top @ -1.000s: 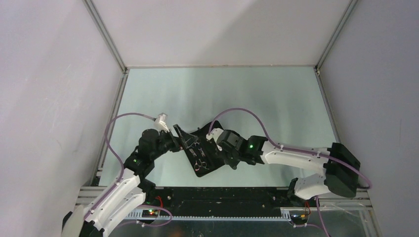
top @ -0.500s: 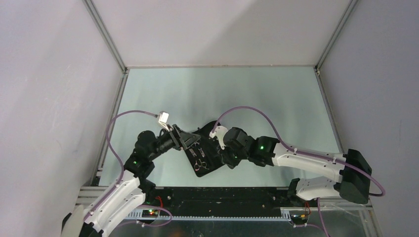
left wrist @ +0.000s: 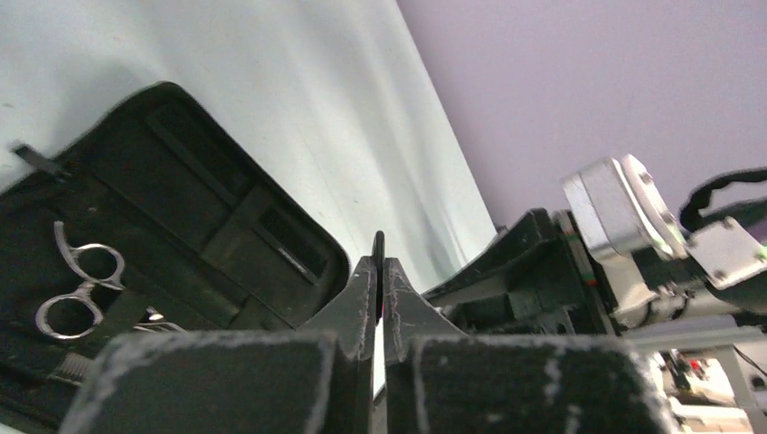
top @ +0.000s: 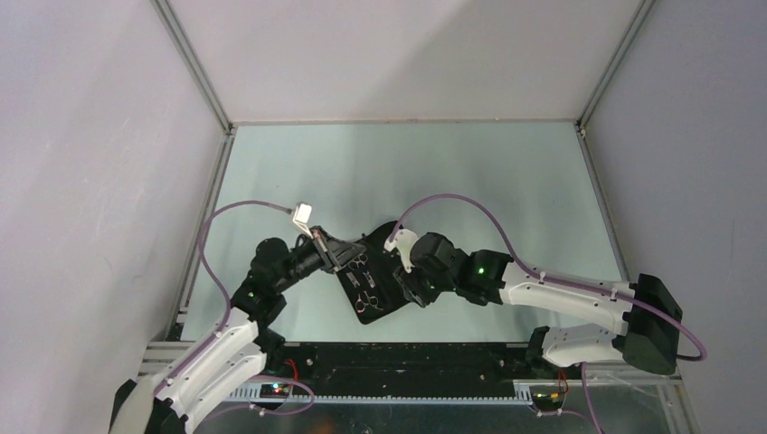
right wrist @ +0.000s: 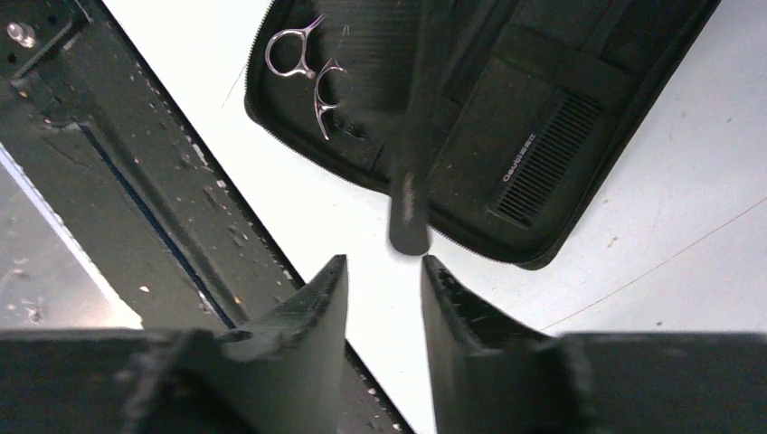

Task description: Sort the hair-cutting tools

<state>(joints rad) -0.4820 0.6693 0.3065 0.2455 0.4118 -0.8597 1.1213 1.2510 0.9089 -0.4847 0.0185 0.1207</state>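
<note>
Since a second ago your right arm has pushed its elbow outward and its tool has risen a little, while the left tool has edged slightly away from you. Both pairs of scissors, one near the left tool (top: pixel 358 263) and one nearer you (top: pixel 366 299), lie inside the open case (left wrist: pixel 181 172), and the black comb (right wrist: pixel 543 172) sits tucked in a pocket of the other half. A dark rod-shaped thing (right wrist: pixel 409 199) is held by your left tool in the air above the case and overhangs its near rim; it is too blurred to say what it is. Your left tool (left wrist: pixel 380 271) is clenched on a thin dark sliver, which I judge to be part of that dark rod. Your right tool (right wrist: pixel 384 271) is released, fingers apart with nothing between them, hovering just over the near rim above the tabletop (top: pixel 434 172). Watch the left pinch: if it loosens, the rod could drop onto the case. The scissors lie flat on fabric, so your fingers may snag the lining instead. The two tools are also close across the case, and a careless reach could knock them together.
</note>
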